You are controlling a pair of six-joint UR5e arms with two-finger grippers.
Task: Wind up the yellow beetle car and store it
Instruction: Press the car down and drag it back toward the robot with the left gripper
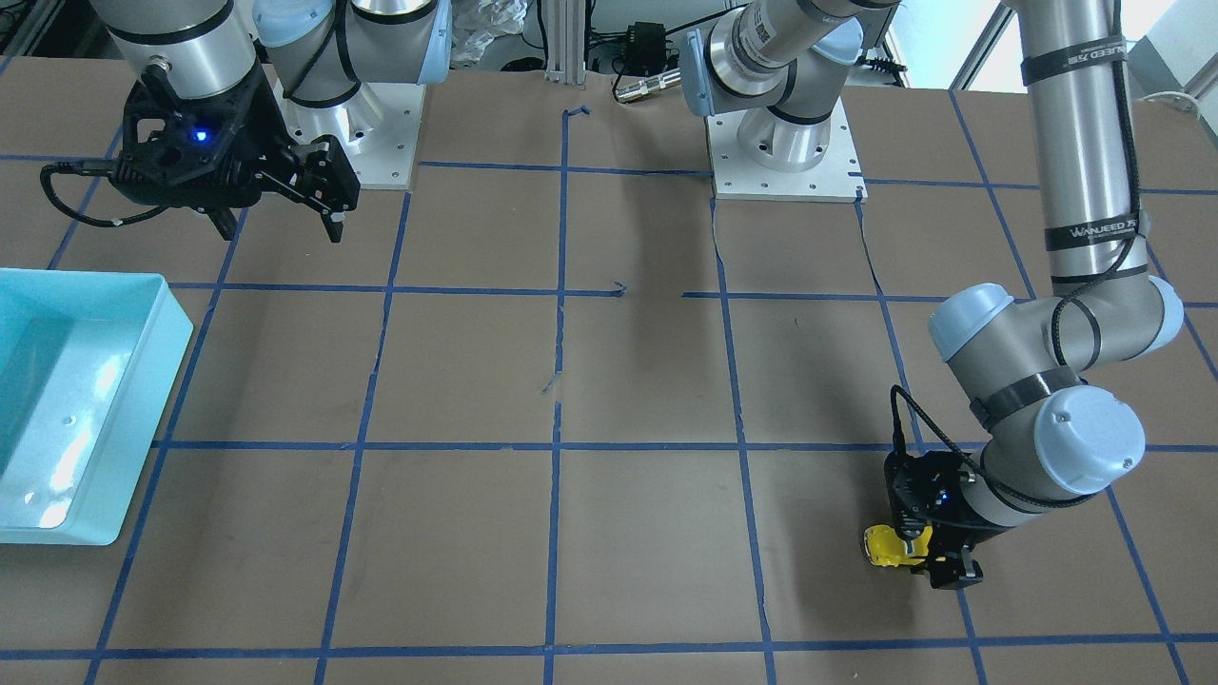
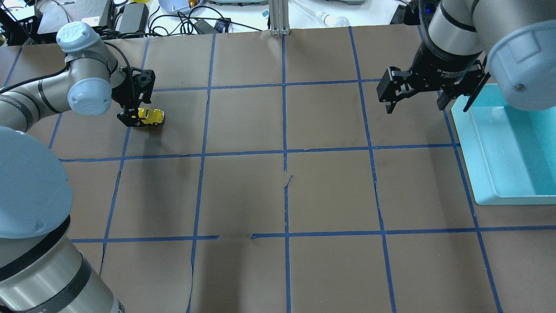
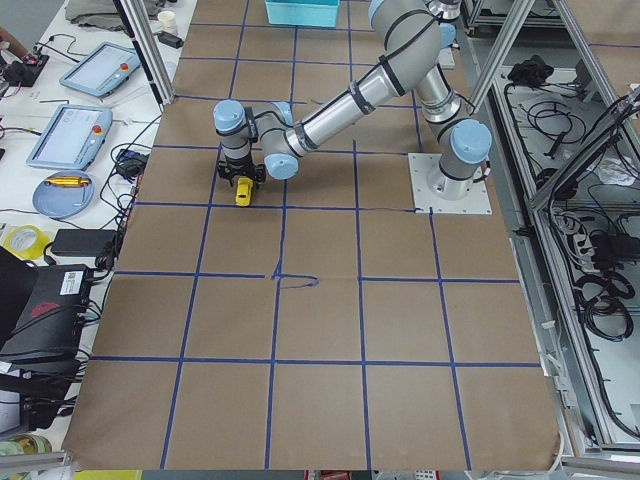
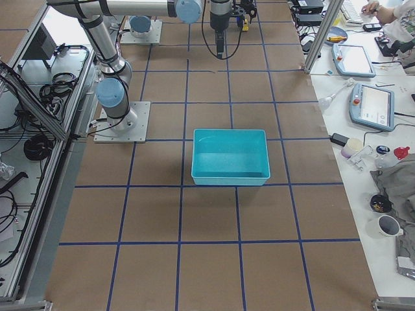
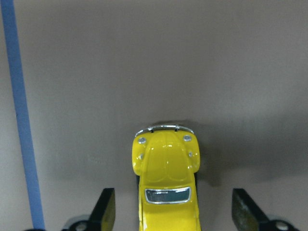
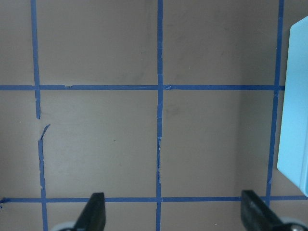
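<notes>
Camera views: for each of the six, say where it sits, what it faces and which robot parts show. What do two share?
Front-facing: across table, facing robot; both arms.
Overhead: behind robot, looking down; both arms.
Exterior left: table's left end; left arm near.
Exterior right: right end; bin central, arms far.
Left wrist: down on car inside open left gripper.
Right wrist: down on table, bin edge; right gripper open.
Shared: overhead and front-facing show car, bin.

One yellow beetle car, one turquoise tray, two pincers
</notes>
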